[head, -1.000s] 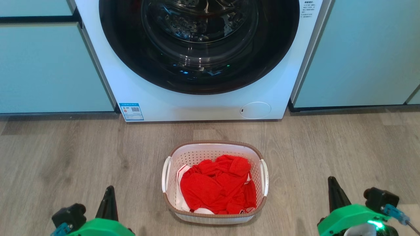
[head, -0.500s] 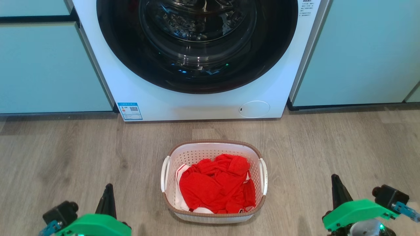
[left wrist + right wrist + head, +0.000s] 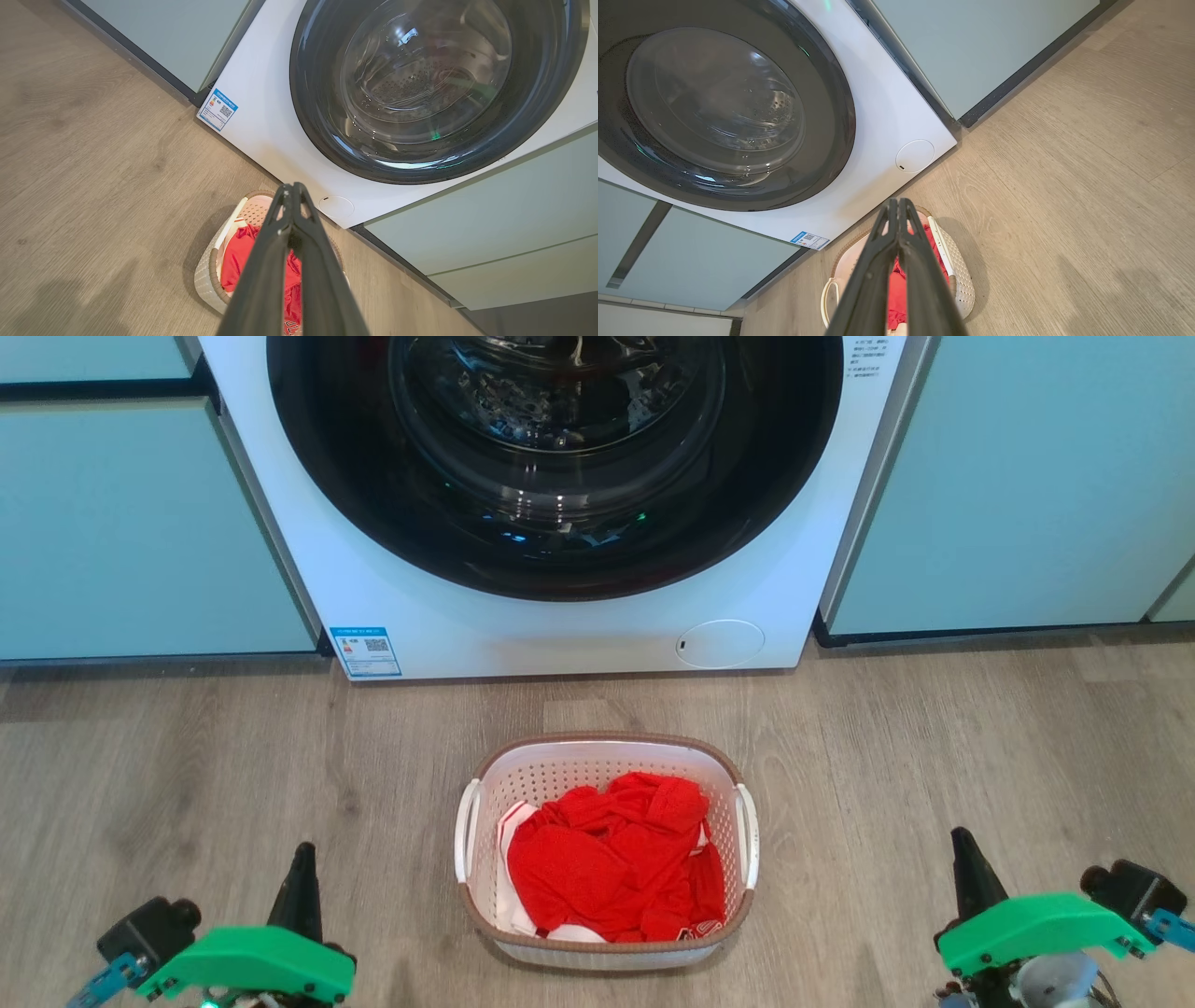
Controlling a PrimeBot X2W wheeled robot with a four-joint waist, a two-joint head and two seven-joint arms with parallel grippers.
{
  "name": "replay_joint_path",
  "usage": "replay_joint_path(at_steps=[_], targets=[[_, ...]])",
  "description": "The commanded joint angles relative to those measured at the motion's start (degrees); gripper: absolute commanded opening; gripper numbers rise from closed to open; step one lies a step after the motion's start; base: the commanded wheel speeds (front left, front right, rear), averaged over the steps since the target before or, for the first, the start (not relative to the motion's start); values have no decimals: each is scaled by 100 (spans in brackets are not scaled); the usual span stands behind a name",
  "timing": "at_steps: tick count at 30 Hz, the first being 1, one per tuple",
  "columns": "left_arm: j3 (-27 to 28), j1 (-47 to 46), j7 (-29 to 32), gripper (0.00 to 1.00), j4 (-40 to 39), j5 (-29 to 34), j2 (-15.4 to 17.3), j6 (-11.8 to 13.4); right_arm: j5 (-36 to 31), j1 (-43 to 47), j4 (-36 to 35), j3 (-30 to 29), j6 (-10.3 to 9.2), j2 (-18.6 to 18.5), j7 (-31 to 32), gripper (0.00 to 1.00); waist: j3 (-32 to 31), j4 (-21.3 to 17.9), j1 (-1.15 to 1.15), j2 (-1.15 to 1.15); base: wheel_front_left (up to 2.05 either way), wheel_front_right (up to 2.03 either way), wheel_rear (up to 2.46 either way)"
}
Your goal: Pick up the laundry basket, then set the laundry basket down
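The laundry basket [image 3: 719, 801], white and perforated with a brown rim and two white side handles, stands on the wood floor before the washing machine, red and white cloth inside. It also shows in the left wrist view [image 3: 205, 275] and the right wrist view [image 3: 962, 275]. My left gripper [image 3: 302, 877] sits at the lower left, well left of the basket, fingers pressed together and empty [image 3: 292, 189]. My right gripper [image 3: 966, 863] is at the lower right, well clear of the basket, also shut on nothing [image 3: 899, 203].
A white front-loading washing machine [image 3: 560, 635] with a dark round door stands just behind the basket. Pale green cabinets [image 3: 140, 523] flank it on both sides. Bare wood floor [image 3: 233, 756] lies left and right of the basket.
Both grippers have spread outward, away from the basket. The view has shifted slightly, so basket and washer sit a little higher and further left.
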Motion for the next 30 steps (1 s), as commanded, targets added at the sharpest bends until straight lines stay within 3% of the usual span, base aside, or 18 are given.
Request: replay_joint_path(at_steps=[1,30], targets=[[161,-316,37,0,-150,-187,55,-51,193,-337,-194,13,7,-116,43,0,3,-4,0,0,0,0,0],[462,-678,509,0,-56,-2080,57,-286,2082,-552,-204,-211,10,-136,495,0,54,-75,0,0,0,0,0]])
